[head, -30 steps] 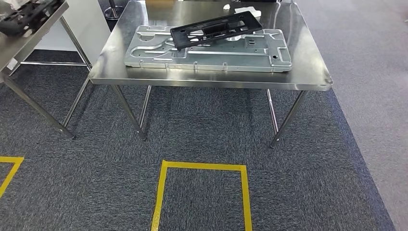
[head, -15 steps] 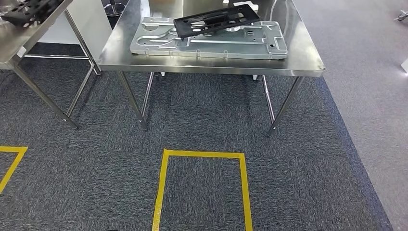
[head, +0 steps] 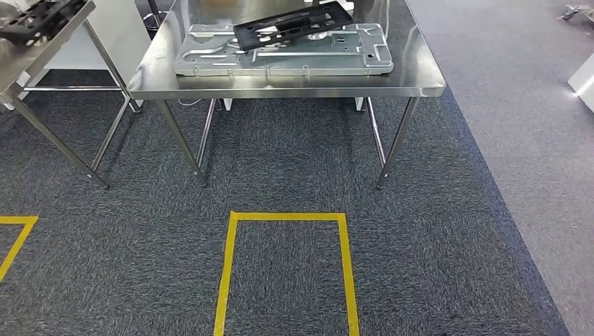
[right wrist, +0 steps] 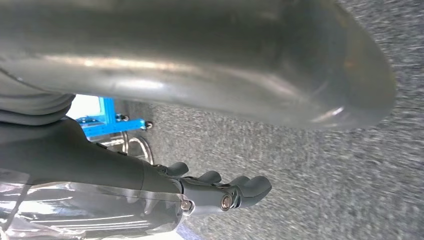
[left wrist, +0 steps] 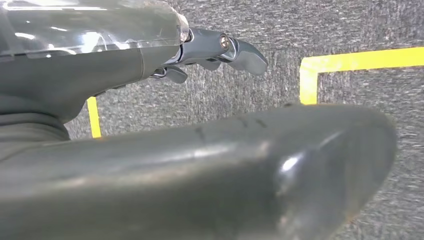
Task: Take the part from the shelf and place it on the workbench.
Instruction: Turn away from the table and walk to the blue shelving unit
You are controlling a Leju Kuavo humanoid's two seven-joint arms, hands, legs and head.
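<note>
Black part (head: pixel 293 23) lies tilted on the stamped metal plate (head: pixel 280 59) on the steel workbench (head: pixel 420 82). Left hand (left wrist: pixel 220 52) and right hand (right wrist: pixel 220 192) hold nothing, fingers seemingly loosely extended.

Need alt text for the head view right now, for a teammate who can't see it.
A steel workbench stands ahead on grey carpet, carrying a silver metal plate with a black part lying on top. A yellow floor outline is nearer; a second table stands left.

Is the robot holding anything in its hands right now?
No, nothing. The left hand and the right hand hang over the carpet with nothing in them. The black part lies on the metal plate on the table.
</note>
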